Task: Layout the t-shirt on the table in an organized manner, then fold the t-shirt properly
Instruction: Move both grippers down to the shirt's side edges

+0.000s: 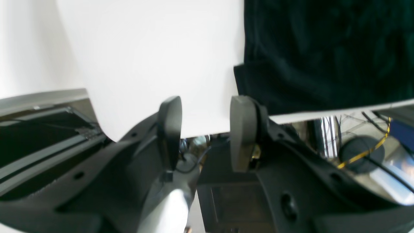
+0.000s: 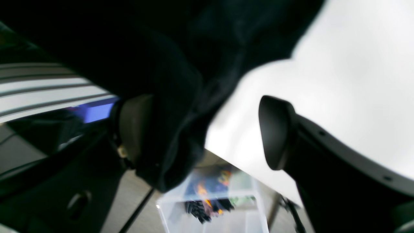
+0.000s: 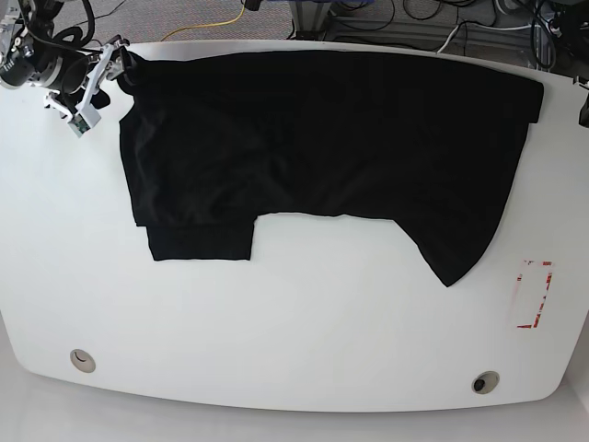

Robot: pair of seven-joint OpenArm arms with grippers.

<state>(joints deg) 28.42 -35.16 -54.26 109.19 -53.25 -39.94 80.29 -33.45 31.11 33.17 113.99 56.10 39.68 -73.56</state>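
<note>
The black t-shirt (image 3: 313, 138) lies spread wide along the far side of the white table (image 3: 304, 331), with one sleeve folded at the front left and a corner pointing toward the front right. My right gripper (image 3: 118, 63) is at the shirt's far left corner. In the right wrist view this gripper (image 2: 207, 129) is open, and the t-shirt (image 2: 168, 97) hangs over the left fingertip (image 2: 136, 129) only. My left gripper (image 1: 207, 132) is open and empty at the table (image 1: 145, 64) edge, just right of the t-shirt (image 1: 323, 48).
Two round grommet holes (image 3: 83, 359) (image 3: 485, 381) sit near the front edge. A red tape rectangle (image 3: 536, 295) marks the front right. A clear plastic bin (image 2: 220, 207) stands on the floor below the table edge. Cables lie behind the table.
</note>
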